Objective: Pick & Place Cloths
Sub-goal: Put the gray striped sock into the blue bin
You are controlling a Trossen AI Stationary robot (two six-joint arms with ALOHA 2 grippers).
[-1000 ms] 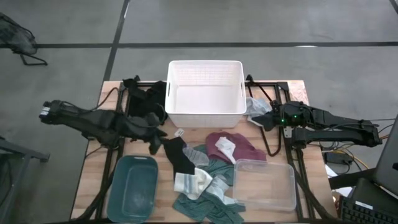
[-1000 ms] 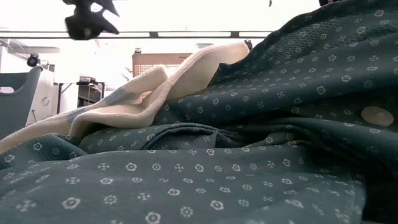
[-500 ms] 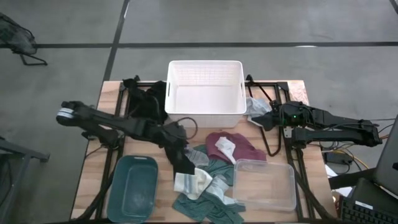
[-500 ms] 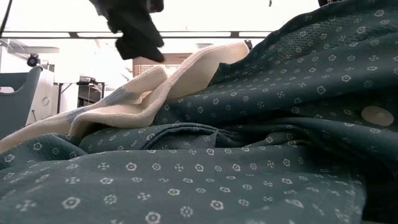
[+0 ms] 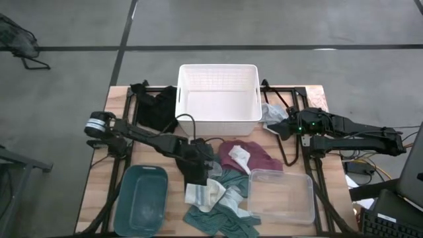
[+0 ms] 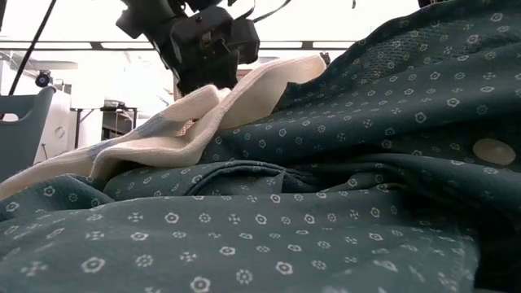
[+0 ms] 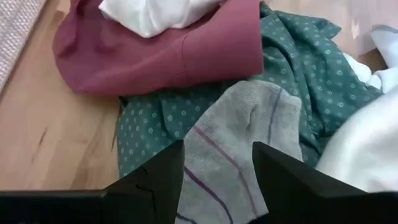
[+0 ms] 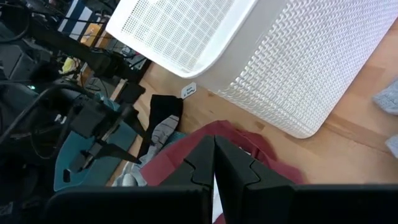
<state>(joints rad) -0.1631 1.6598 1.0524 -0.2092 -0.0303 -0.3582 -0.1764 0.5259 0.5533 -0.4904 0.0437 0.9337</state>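
The cloths lie in a heap at the table's near middle: a maroon one (image 5: 250, 156) with a white piece on it, a teal-green dotted one (image 5: 225, 201), a black one (image 5: 192, 173), a cream one (image 5: 205, 193) and a grey striped one (image 7: 236, 137). My left gripper (image 5: 206, 162) hangs open over the heap. In its wrist view its fingers (image 7: 217, 149) stand either side of the grey striped cloth, close above it. My right gripper (image 5: 274, 129) waits shut at the right, beside the white basket (image 5: 218, 99); its fingers (image 8: 214, 155) hold nothing.
A teal bin (image 5: 140, 198) stands near left and a clear bin (image 5: 281, 195) near right of the heap. A black cloth (image 5: 155, 106) lies left of the basket and a grey-white one (image 5: 272, 114) right of it. The teal-green cloth (image 6: 366, 163) fills the low view.
My left gripper has swung from the table's left side toward the right and come down, rolling at the wrist; it now hangs low over the heap of cloths. The cloths have not moved.
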